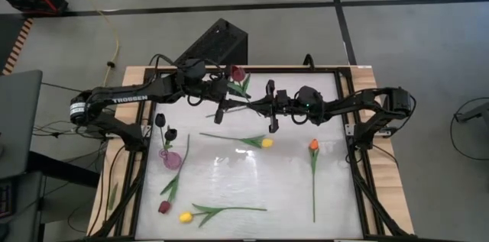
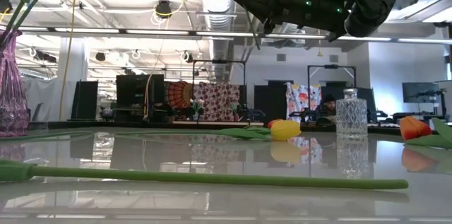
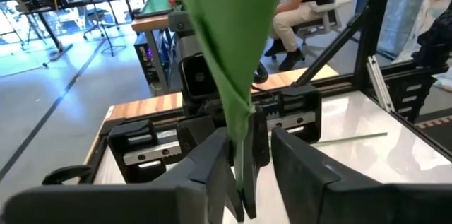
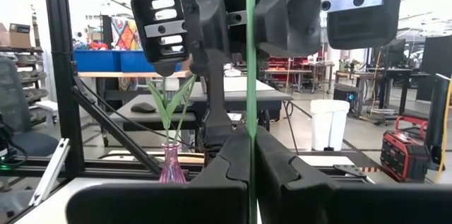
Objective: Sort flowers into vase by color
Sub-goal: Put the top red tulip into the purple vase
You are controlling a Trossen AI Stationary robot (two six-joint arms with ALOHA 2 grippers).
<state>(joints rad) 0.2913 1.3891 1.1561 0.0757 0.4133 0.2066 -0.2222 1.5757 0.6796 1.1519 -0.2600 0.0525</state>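
Above the far middle of the white table [image 1: 252, 181] we see both arms meet over one flower [image 1: 238, 82], a maroon tulip whose stem runs between them. The right claw [image 4: 251, 155] is clamped tight on the thin green stem. The left claw [image 3: 248, 174] stands partly open, its fingers [image 3: 212, 171] just apart on either side of the stem and leaf, so we cannot say it grips anything.

We count eight flowers in the overhead view. One is the maroon tulip held in the air. Two stand in the pink vase [image 1: 170, 158] at the table's left side, their dark heads [image 1: 165, 126] toward the far edge. Five lie flat: one mostly hidden under the claws, a yellow-orange one [image 1: 263, 142] in the middle, an orange one [image 1: 313, 145] toward the right, and at the near left a maroon one [image 1: 164, 206] beside a yellow one [image 1: 186, 216].

We count two vases: the pink one and a clear cut-glass one [image 2: 351, 116], which appears only in the table-level view.
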